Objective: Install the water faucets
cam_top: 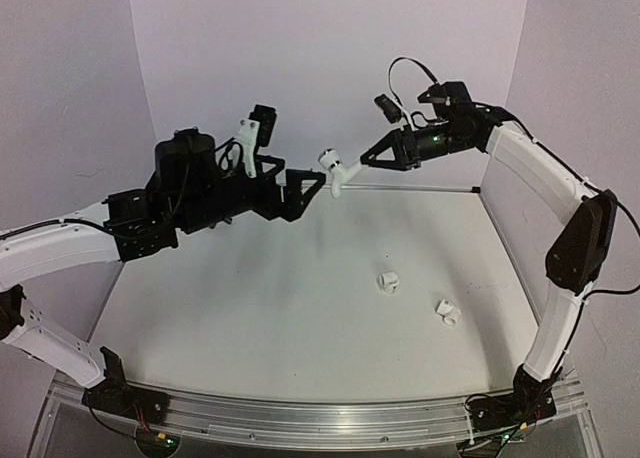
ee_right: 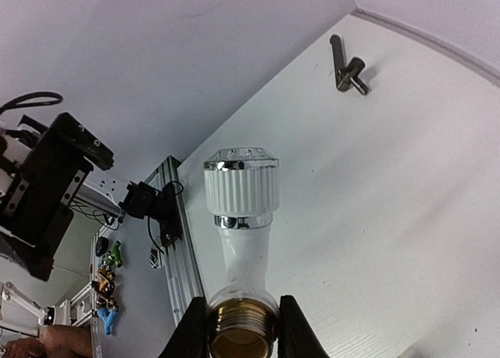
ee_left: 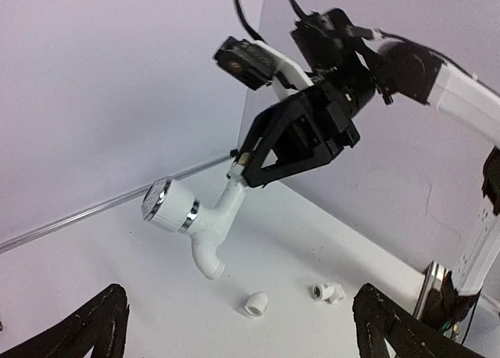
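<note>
Jaws of the right gripper (cam_top: 362, 164) clamp the brass threaded end of a white faucet (cam_top: 335, 170), held in the air above the table (cam_top: 250, 308). The left gripper (cam_top: 310, 186), close by, is spread and empty. A white fitting (cam_top: 388, 281) and a second fitting (cam_top: 447, 312) lie loose below. Apparently nothing is joined yet.
</note>
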`<state>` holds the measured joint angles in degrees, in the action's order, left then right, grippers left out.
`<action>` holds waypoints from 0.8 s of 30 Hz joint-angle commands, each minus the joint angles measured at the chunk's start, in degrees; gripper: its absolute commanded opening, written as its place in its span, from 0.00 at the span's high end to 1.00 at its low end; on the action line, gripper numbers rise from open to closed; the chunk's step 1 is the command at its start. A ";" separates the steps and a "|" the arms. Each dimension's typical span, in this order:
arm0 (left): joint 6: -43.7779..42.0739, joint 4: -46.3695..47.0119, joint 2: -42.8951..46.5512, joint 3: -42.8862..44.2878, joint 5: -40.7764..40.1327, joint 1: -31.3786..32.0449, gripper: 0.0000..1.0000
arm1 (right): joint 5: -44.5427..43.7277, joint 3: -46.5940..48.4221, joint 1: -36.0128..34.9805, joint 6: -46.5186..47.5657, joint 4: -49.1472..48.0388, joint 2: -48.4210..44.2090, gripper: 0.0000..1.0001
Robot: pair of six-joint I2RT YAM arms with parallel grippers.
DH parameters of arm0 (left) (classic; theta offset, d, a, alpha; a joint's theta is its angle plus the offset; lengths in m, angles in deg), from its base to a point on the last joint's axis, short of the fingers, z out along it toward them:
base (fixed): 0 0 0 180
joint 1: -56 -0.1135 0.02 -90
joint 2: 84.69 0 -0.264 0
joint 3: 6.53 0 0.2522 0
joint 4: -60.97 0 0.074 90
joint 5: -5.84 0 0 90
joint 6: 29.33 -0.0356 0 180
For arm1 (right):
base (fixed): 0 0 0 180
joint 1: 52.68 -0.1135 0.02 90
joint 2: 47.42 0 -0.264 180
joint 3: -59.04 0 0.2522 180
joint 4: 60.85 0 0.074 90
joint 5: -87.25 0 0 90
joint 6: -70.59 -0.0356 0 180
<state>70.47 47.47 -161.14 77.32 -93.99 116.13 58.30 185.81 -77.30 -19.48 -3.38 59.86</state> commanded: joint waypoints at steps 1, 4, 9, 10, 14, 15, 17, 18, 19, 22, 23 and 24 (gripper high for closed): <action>11.16 11.44 4.56 -6.31 4.97 -5.74 0.00 | 3.82 7.63 -0.49 -8.52 -5.46 1.83 1.00; 16.99 11.61 4.99 -6.14 15.93 -10.07 0.00 | 4.70 7.46 -0.44 -16.32 -13.28 0.79 1.00; 18.15 18.18 4.18 -6.46 25.99 -10.39 0.00 | 5.30 -0.30 -0.76 -31.26 -32.39 -3.48 1.00; 19.36 20.24 3.62 -6.78 26.74 -10.39 0.00 | 5.36 -2.47 -0.84 -34.16 -37.53 -4.42 1.00; 20.79 23.13 1.49 -6.30 28.29 -10.46 0.00 | 5.97 -6.98 -1.71 -41.63 -48.16 -6.34 1.00; 20.80 24.11 1.04 -6.26 29.29 -10.46 0.00 | 6.08 -7.20 -2.22 -42.11 -48.87 -6.38 1.00; 21.69 25.44 0.22 -5.96 30.46 -10.86 0.00 | 6.20 -7.55 -3.27 -42.08 -49.16 -6.49 1.00; 22.31 26.13 -0.12 -5.85 31.27 -11.24 0.00 | 6.27 -7.68 -3.83 -41.99 -49.23 -6.61 1.00; 23.19 26.41 -0.26 -5.79 31.43 -11.89 0.00 | 6.27 -7.79 -4.27 -41.87 -49.25 -6.78 1.00; 26.50 27.65 -0.48 -5.78 33.66 -13.67 0.03 | 6.24 -8.22 -5.09 -41.06 -49.36 -7.72 1.00; 27.04 28.08 -0.66 -5.69 34.29 -14.01 0.04 | 6.25 -8.35 -5.30 -40.88 -49.39 -8.01 1.00; 27.27 28.92 -0.96 -5.67 35.36 -14.11 0.05 | 6.26 -8.58 -5.64 -40.69 -49.41 -8.23 1.00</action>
<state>93.94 70.17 -161.77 70.87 -63.22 103.58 63.08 177.54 -81.72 -59.08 -47.04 56.09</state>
